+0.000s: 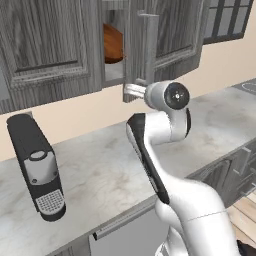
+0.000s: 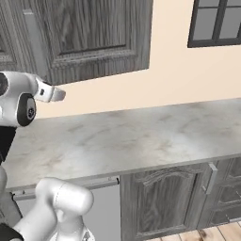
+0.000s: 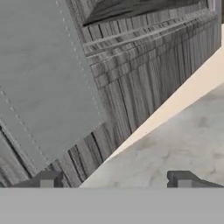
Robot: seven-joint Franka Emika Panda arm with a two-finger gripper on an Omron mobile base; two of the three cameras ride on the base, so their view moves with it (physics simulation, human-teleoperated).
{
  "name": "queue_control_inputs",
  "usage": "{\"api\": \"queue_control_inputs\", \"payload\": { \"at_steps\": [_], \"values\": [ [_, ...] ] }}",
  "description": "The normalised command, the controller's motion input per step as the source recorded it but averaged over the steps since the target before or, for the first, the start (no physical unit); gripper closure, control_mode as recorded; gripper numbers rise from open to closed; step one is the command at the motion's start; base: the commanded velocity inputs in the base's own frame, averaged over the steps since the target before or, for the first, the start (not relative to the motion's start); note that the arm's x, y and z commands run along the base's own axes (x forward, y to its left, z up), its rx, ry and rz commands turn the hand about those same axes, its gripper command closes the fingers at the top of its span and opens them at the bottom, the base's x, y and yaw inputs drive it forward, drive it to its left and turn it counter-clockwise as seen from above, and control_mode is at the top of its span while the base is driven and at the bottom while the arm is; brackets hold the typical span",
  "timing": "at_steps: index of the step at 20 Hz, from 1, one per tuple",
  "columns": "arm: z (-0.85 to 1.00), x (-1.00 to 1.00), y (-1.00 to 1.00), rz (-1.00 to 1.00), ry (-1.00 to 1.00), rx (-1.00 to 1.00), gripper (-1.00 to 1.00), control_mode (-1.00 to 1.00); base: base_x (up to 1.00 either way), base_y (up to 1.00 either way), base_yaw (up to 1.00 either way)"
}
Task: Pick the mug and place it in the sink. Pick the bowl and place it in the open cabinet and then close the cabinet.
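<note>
You have the bowl [image 1: 113,44] already inside the cabinet [image 1: 165,35]: in the left base view its brown curve shows through the gap between the fixed frame and the door, which stands partly open. The door's silver handle [image 1: 149,47] runs vertically just above your wrist, and the hand reaches up to the door's lower edge, close to the handle's foot.

Your gripper [image 3: 116,180] is empty with its fingers spread apart; in the hand view one fingertip [image 3: 47,180] sits low left against the wood grain and the other low right over the counter [image 3: 183,140]. Ahead of the fingers you see the door's recessed panel close up, tilted by the roll of the hand, with the cream wall and marble beyond it.

A black coffee machine [image 1: 37,167] stands on the counter, well to the left of the arm. From the right base view the hand pokes out at the left edge, just beneath the cabinet's lower corner, and a dark window [image 2: 214,21] sits at upper right.
</note>
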Motion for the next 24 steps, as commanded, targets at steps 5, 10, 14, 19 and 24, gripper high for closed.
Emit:
{"api": "queue_control_inputs", "payload": {
  "at_steps": [5, 10, 14, 19, 24],
  "values": [
    [0.00, 1.00, 0.45, -0.23, -0.33, -0.15, -1.00, -1.00, 0.00, 0.00, 0.00],
    [0.05, 1.00, 0.21, -0.18, -0.39, -0.14, -1.00, -1.00, 0.00, 0.00, 0.00],
    [0.15, 1.00, 0.06, -0.15, -0.32, -0.12, -1.00, -1.00, 0.00, 0.00, 0.00],
    [0.06, 1.00, 0.16, -0.14, -0.11, -0.15, -1.00, -1.00, 0.00, 0.00, 0.00],
    [0.04, 1.00, 0.22, -0.17, 0.02, -0.15, -1.00, -1.00, 0.00, 0.00, 0.00]
  ]
}}
